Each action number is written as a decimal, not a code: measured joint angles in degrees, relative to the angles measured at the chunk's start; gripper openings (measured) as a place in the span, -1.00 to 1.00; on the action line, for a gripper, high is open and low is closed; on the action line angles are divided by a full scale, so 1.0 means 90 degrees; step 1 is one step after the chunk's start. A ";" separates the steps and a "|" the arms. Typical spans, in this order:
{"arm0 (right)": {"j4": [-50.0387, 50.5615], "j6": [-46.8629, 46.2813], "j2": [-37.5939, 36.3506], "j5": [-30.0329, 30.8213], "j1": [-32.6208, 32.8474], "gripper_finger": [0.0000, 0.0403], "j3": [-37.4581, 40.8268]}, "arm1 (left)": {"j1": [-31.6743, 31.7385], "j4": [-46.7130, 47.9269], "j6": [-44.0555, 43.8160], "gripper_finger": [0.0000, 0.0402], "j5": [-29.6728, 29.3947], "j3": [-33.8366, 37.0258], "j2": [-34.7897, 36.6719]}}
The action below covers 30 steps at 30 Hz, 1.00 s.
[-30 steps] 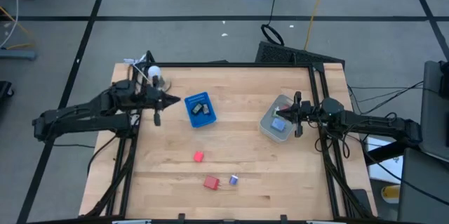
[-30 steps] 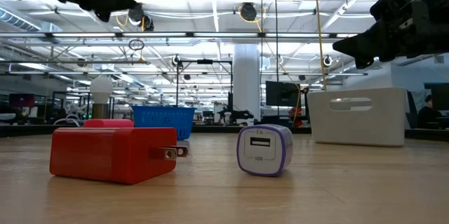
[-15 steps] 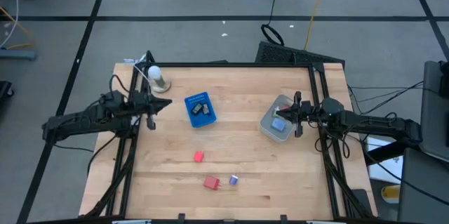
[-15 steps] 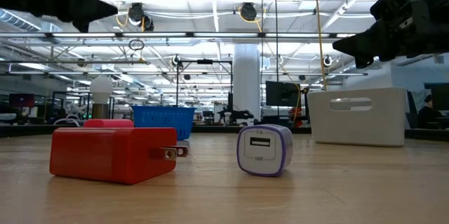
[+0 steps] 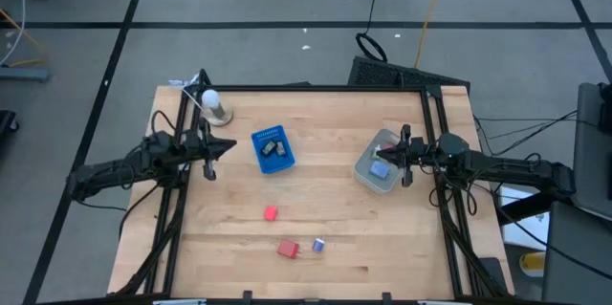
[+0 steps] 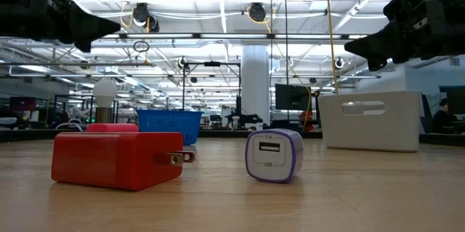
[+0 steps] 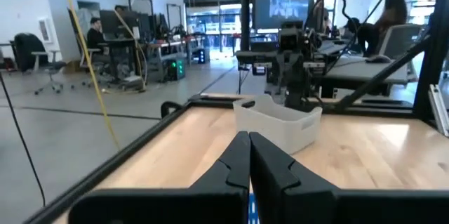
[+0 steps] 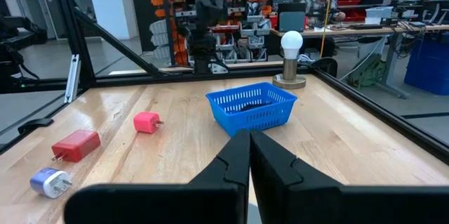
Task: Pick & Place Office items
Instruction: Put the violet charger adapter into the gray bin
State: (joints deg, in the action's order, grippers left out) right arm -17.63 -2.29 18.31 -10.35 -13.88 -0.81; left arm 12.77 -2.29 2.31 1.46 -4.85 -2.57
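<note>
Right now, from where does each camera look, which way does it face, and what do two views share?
High: above, straight down; both arms, blue basket, grey bin.
Low: table height, level across; red charger nearest, arms overhead.
Left wrist: above the left edge, faces the bin; left gripper shut.
Right wrist: above the right edge, faces the basket; right gripper shut.
Shared: low and right wrist both show the purple-and-white charger.

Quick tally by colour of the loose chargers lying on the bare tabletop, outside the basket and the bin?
Red: 2, the larger red charger and the small red plug
Purple-and-white: 1, the purple USB plug
Total: 3
</note>
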 joint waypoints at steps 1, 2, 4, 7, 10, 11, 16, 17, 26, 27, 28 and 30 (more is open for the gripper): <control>0.0002 -0.0001 0.0000 0.0000 -0.0001 -0.98 -0.0001 | 0.0001 0.0005 -0.0010 -0.99 0.0001 0.0043 0.0023; 0.0006 0.0001 0.0000 0.0000 -0.0001 -0.98 -0.0001 | 0.0001 0.0015 -0.0010 -0.99 0.0001 0.0083 0.0041; 0.0015 0.0005 0.0002 0.0000 -0.0001 -0.98 -0.0001 | 0.0001 0.0059 -0.0008 -0.98 0.0001 0.0186 0.0056; 0.0013 0.0010 0.0000 0.0000 0.0000 -0.98 -0.0001 | -0.0004 0.0084 -0.0105 -0.99 0.0001 0.0309 0.0056; 0.0010 0.0013 0.0000 0.0000 0.0002 -0.98 0.0000 | -0.0004 0.0078 -0.0338 -0.98 0.0010 0.0359 0.0056; 0.0002 0.0013 0.0000 0.0000 0.0001 -0.98 0.0000 | -0.0004 0.0088 -0.0368 -0.99 0.0015 0.0367 0.0056; -0.0007 0.0006 0.0000 0.0000 -0.0001 -0.98 0.0001 | -0.0004 0.0119 -0.0404 -0.97 0.0009 0.0445 0.0049; -0.0006 0.0006 0.0000 0.0001 -0.0001 -0.98 0.0000 | -0.0004 0.0125 -0.0413 -0.97 0.0006 0.0445 0.0045; -0.0006 0.0048 0.0000 0.0000 0.0000 -0.98 0.0000 | -0.0004 0.0150 -0.0558 -0.97 0.0012 0.0443 0.0028; -0.0006 0.0057 0.0001 0.0001 0.0000 -0.98 0.0000 | -0.0004 0.0152 -0.0559 -0.98 0.0014 0.0443 0.0027; -0.0006 0.0063 0.0000 0.0000 0.0000 -0.98 0.0000 | -0.0004 0.0154 -0.0557 -0.99 0.0014 0.0443 0.0027; -0.0007 0.0066 0.0000 0.0000 0.0002 -0.98 0.0002 | -0.0004 0.0159 -0.0561 -0.97 0.0014 0.0443 0.0027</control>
State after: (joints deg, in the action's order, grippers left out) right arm -17.69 -1.69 18.31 -10.35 -13.87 -0.80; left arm 12.73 -0.86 -2.74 1.58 -0.86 -2.33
